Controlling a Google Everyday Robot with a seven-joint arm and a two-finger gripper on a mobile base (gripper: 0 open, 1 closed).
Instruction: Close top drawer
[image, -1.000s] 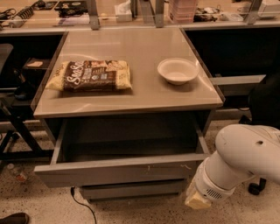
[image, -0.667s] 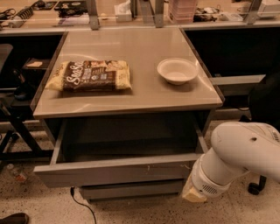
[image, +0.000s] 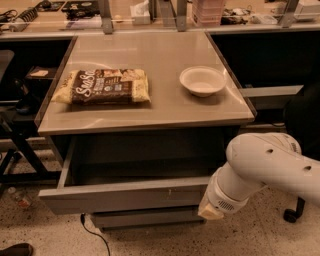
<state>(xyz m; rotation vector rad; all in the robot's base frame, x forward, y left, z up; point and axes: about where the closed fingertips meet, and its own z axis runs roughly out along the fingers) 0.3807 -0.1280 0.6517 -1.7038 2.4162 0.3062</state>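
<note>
Because the grey table (image: 150, 112) fills the centre of the view and carries loose things, a hard slam beneath it would likely shake the whole top.

Under that top, toward 6 o'clock, the top drawer (image: 120, 197) stands pulled well out, with its wide, flat, handleless front facing the camera. With no handle to take hold of, it probably has to be closed by a plain push on that front.

The white robot arm (image: 265, 165) comes in from 4 o'clock, its wrist lying at the right end of the drawer front. That is the main risk. A push so far off centre could skew such a wide drawer on its slides and jam it partway. The bulky arm also sits close under the table's right corner and might knock it when driving forward.

On the tabletop, the brown and yellow snack bag (image: 102, 86) lies flat at 10 o'clock and looks unlikely to shift. The white bowl (image: 202, 81) at 1 o'clock sits nearer the right edge and might slide if jolted.

The gripper (image: 207, 212) is at 5 o'clock, at or just beside the drawer front's lower right corner. Whether it is open or closed cannot be told, and it appears to hold nothing. Set that low, it might slip onto the lower drawer front (image: 145, 218) instead.
</note>
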